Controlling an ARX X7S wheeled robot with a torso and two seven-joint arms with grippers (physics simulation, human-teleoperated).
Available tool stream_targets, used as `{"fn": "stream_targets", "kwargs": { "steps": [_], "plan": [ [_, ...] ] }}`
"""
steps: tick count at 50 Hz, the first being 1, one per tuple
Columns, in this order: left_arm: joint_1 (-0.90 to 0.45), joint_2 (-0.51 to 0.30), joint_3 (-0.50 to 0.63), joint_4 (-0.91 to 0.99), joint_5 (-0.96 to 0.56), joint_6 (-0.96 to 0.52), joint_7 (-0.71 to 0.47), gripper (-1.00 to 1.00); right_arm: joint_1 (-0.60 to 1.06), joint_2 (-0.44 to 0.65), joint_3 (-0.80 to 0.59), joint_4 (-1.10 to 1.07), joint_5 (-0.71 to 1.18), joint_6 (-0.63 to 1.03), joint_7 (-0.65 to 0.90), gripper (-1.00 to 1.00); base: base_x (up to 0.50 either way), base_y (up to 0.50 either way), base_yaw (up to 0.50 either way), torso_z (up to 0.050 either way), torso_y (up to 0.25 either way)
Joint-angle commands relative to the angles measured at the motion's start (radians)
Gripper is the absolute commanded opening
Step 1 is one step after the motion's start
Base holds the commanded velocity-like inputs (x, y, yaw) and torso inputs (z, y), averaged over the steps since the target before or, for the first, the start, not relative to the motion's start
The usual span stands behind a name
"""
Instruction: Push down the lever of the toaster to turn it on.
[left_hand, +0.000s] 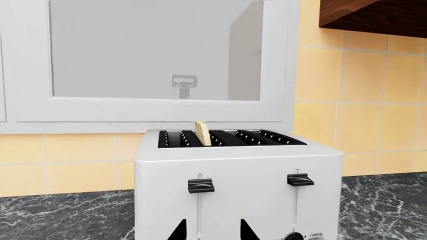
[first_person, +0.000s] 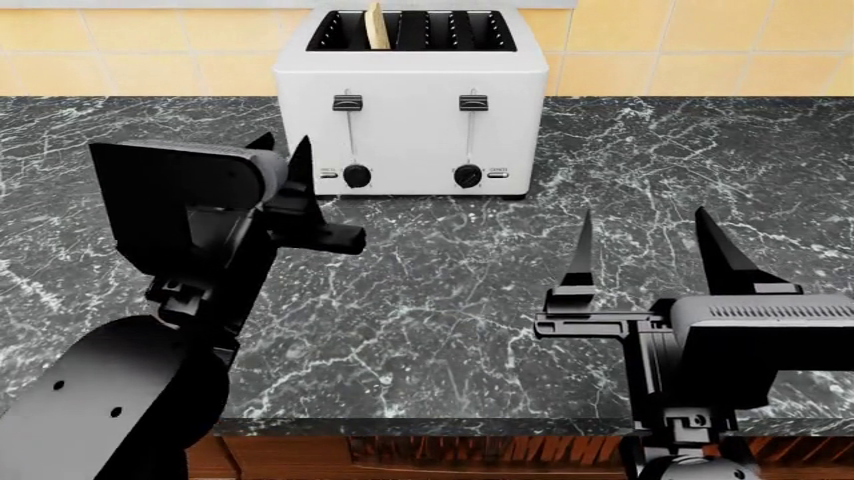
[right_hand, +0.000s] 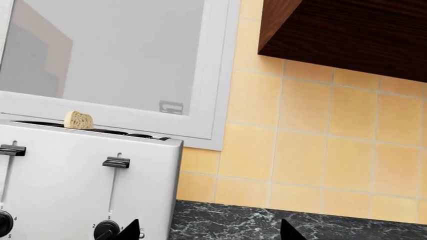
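Lever (first_person: 347, 102): small dark grey flat tab, left-hand of two alike, at the top of its vertical slot on the front face of the toaster (first_person: 411, 100), upper centre of the head view; untouched by either arm. In the left wrist view the same lever (left_hand: 201, 186) sits lower centre.

Toaster: boxy white four-slot body with black slots, standing on the black white-veined marble counter (first_person: 441, 300) against the yellow tiled wall (first_person: 667, 50).

Bread slice (first_person: 376, 25): pale tan, upright in the second slot from the left, its top poking above the slot.

Twin tab (first_person: 473, 102): dark grey, right of the lever, also at the top of its slot.

Round black knobs: left knob (first_person: 356, 176) below the lever, right knob (first_person: 467, 176) below the twin tab.

Left gripper (first_person: 287, 160): black, left middle of the head view, near the toaster's lower left front corner, apart from it; jaws moderately spread, holding nothing.

Right gripper (first_person: 647, 255): black, lower right of the head view, well apart from the toaster; jaws wide, holding nothing.

Dark brown wooden cabinet (right_hand: 347, 35): upper right of the right wrist view.
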Motion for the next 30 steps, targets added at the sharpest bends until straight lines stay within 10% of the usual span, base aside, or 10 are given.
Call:
{"fn": "stream_targets", "kwargs": {
  "steps": [1,30],
  "plan": [
    [-0.205,-0.013,-0.112,-0.063,-0.165,-0.238,0.048,-1.00,-0.005,0.012,-0.020,0.000,0.003,0.004,0.002,1.00,0.00,0.00,0.00,0.000,0.000],
    [-0.533,-0.046,-0.106,-0.346,-0.325,-0.473,0.067,-1.00,0.009,0.027,-0.046,0.080,0.012,-0.032,0.019,1.00,0.00,0.00,0.00,0.000,0.000]
  ]
}}
